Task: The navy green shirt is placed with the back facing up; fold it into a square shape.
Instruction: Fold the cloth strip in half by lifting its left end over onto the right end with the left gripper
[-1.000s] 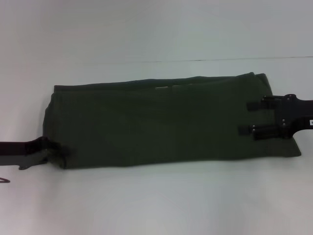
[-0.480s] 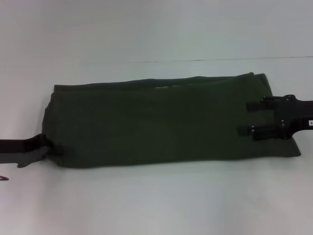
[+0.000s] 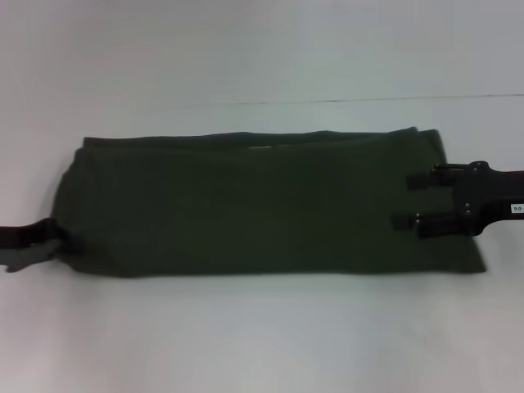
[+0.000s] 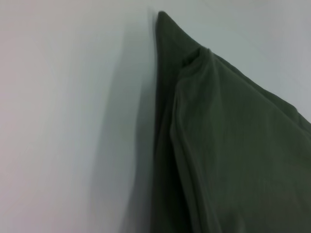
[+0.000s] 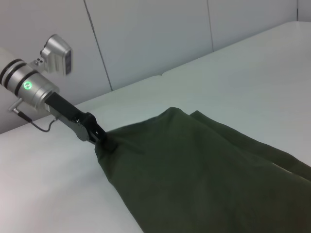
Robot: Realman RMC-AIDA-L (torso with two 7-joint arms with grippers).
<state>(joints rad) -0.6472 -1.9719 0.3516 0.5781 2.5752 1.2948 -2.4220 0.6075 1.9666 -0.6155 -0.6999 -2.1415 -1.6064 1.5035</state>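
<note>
Navy green shirt (image 3: pixel 262 205) lies folded lengthwise; left gripper (image 3: pixel 65 240) pinches near-left corner, right gripper (image 3: pixel 417 199) spread over right end.

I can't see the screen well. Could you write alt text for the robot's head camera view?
A dark green shirt, folded into a long band, lies across a white table. The left gripper grips its near corner at one end; the right gripper reaches over the other end, its two fingers apart.

Your head view high above the dark olive-green cloth shirt (image 3: pixel 262 205), wrist views low at opposite ends.
</note>
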